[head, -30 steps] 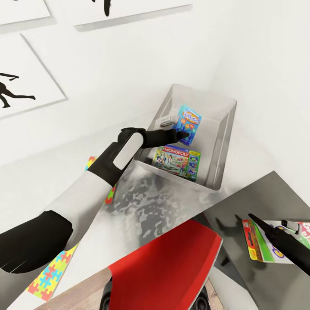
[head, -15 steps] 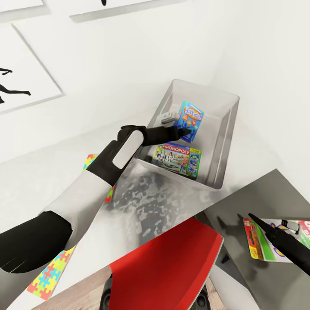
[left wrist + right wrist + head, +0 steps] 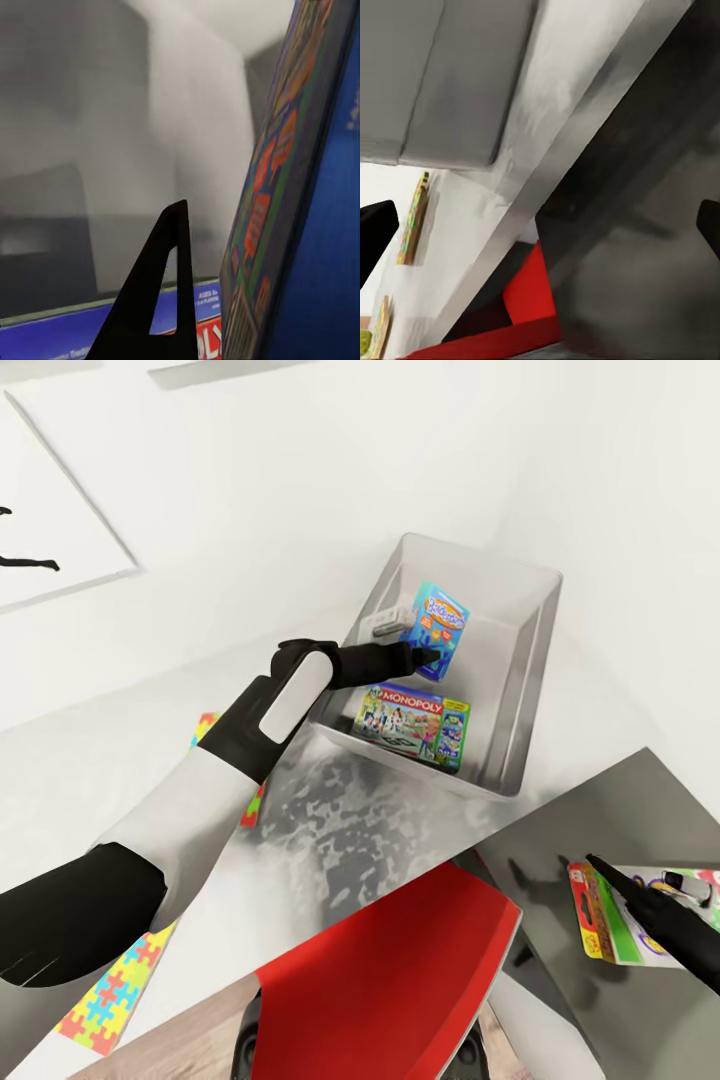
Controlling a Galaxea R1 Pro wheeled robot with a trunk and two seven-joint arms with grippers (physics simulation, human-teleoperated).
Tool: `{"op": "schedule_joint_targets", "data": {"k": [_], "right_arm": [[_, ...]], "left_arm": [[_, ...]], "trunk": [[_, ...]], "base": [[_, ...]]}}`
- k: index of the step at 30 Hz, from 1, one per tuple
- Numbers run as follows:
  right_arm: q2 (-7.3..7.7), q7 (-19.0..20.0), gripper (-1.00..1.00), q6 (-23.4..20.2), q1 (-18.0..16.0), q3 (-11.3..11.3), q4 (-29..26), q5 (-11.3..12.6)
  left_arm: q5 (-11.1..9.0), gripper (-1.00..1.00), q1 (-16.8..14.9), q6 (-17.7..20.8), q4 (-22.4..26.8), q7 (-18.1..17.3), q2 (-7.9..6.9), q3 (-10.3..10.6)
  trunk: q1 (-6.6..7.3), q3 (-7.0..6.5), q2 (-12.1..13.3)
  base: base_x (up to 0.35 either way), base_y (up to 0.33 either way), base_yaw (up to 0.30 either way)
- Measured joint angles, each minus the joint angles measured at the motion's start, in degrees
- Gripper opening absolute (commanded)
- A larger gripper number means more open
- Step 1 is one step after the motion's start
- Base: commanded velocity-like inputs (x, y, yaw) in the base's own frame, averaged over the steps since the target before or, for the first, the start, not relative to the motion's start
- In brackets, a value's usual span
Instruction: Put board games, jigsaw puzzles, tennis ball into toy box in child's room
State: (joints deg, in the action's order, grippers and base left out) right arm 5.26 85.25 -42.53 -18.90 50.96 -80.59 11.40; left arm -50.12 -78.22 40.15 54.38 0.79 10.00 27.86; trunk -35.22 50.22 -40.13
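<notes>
The light grey toy box (image 3: pixel 530 660) stands on the speckled table (image 3: pixel 360 830). The white-green Monopoly board game (image 3: pixel 415 725) lies flat inside it. My left gripper (image 3: pixel 428 656) reaches over the box's left wall and is shut on the lower edge of the blue board game (image 3: pixel 438 618), which stands upright in the box. In the left wrist view one black finger (image 3: pixel 161 289) shows beside the blue game (image 3: pixel 300 225). My right gripper (image 3: pixel 625 885) hovers open over the SKIP-BO game (image 3: pixel 603 927) on the dark grey wing (image 3: pixel 560 830). One jigsaw puzzle (image 3: pixel 100 1000) lies at the near left, another (image 3: pixel 203 728) under my left arm. The tennis ball shows in part at the lower left edge of the right wrist view.
A red chair (image 3: pixel 390 980) stands close against the table's front, between my arms. A small grey object (image 3: pixel 386 625) rests in the toy box by its left wall. White walls with framed pictures (image 3: pixel 50 540) rise just behind the table.
The whole picture has shifted a little, so the camera moved. My left gripper keeps the blue game upright in the toy box, nearly in place. The right arm has moved a little.
</notes>
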Motion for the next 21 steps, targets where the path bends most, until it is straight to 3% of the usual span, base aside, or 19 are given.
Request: {"op": "schedule_joint_targets", "data": {"k": [3,6,11,21], "right_arm": [[0.01,3.1,1.0,-0.5,0.0,4.0,-0.5,0.1],[-0.09,3.8,1.0,-1.9,0.8,6.6,-2.6,0.4],[-0.16,3.9,1.0,-3.5,3.8,7.5,-4.7,1.0],[-0.17,3.9,1.0,-3.7,4.3,7.6,-4.9,1.6]], "left_arm": [[0.0,-1.0,0.0,0.0,0.0,0.0,0.0,0.0],[0.0,-1.0,0.0,0.0,0.0,0.0,0.0,0.0],[-0.1,-1.0,0.0,0.0,0.0,0.0,0.0,0.0],[0.0,-1.0,0.0,0.0,0.0,0.5,0.0,0.0]], "trunk": [[0.0,0.1,0.0],[0.0,0.12,0.0],[0.0,0.13,0.0],[0.0,0.13,0.0]], "base": [[0.0,0.0,0.0],[0.0,0.0,0.0],[0.0,0.0,0.0],[0.0,0.0,0.0]]}}
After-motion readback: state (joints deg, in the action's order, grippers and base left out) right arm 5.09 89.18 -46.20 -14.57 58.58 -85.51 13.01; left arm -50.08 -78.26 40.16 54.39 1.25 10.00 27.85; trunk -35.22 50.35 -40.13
